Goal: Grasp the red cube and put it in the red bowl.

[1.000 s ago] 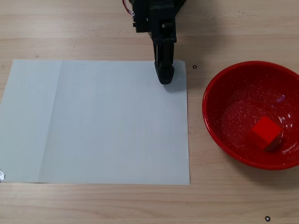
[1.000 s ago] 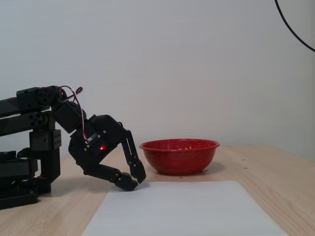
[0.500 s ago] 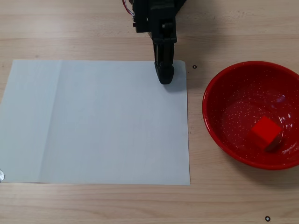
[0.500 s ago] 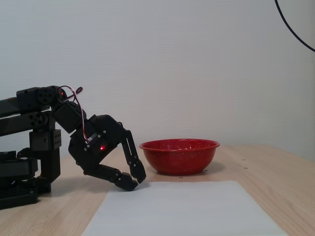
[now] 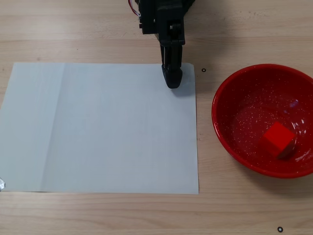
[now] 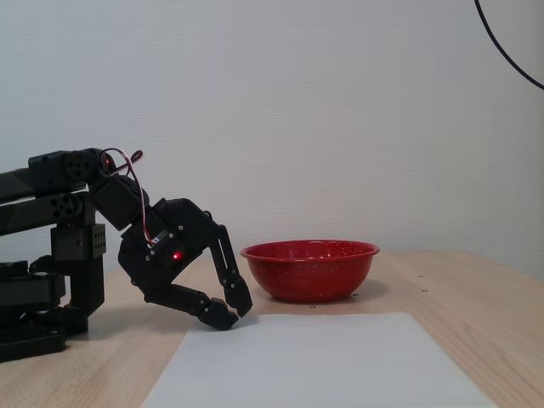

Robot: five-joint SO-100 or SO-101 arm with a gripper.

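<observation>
The gripper (image 5: pixel 171 82) is black and made of hard plastic. Its two fingers come together at their rounded tips with nothing between them, so it is pinched closed and empty. In the fixed view from above, the tips sit just over the top right corner of the white paper sheet (image 5: pixel 100 127). In the fixed view from the side, the gripper (image 6: pixel 231 313) hangs low, pointing down at the far edge of the sheet (image 6: pixel 323 361), and a small red light glows on the black arm (image 6: pixel 161 251) behind it. Thin red and white wires loop over the top of the arm.

The sheet is flat, smooth and shaped like a rectangle, with a soft fold line down its left part. It lies on a wooden table (image 5: pixel 98 210) with pale brown grain.

The red bowl (image 5: pixel 234 142) stands to the right of the sheet, near it but not touching. It is big, round and shiny, with lots of tiny white dots inside. From the side, the bowl (image 6: pixel 310 269) looks wide and low with a thin rim.

The red cube (image 5: pixel 277 139) lies inside the bowl, on the right part of its bottom, well apart from the sheet. It is small and bright red, with flat dull faces and sharp edges. It sits a bit tilted. From the side, the bowl's wall hides it.
</observation>
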